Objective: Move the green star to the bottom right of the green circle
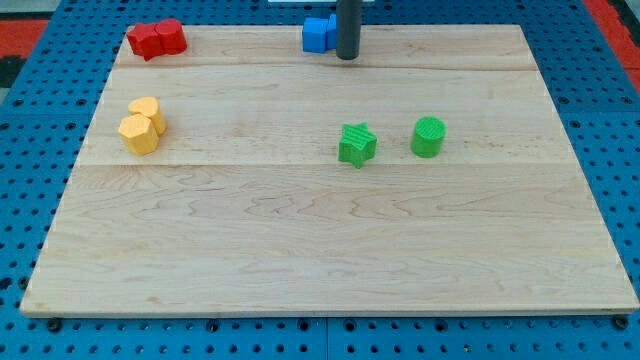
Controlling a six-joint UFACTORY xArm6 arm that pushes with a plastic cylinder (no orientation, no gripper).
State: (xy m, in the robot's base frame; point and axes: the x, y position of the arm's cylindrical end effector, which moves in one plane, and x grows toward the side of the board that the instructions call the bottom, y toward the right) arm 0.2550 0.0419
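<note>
The green star (356,145) lies right of the board's middle. The green circle (428,137) stands just to its right, with a small gap between them, a little higher in the view. My tip (347,57) is at the view's top, near the board's top edge, well above the green star. It stands right beside a blue block (318,34) on that block's right side; I cannot tell whether they touch.
Two red blocks (157,39) sit together at the board's top left corner. Two yellow blocks (143,125) sit together near the left edge. The wooden board (320,250) lies on a blue pegboard surface.
</note>
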